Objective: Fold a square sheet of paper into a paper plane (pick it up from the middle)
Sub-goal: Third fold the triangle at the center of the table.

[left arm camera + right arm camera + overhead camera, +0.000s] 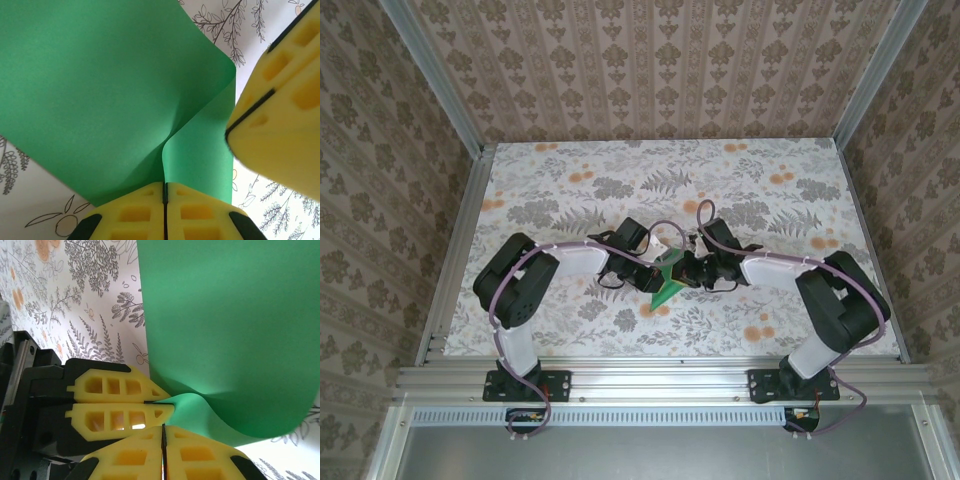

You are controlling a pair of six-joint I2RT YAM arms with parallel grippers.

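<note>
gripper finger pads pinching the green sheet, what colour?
Yellow pads with rectangular cut-outs, clamped on the thin bright green paper sheet. Clearest in the right wrist view.

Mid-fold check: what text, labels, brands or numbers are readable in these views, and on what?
No readable text anywhere. The green paper is blank, the tabletop has only floral print, and the left tool and right tool show no markings.
</note>
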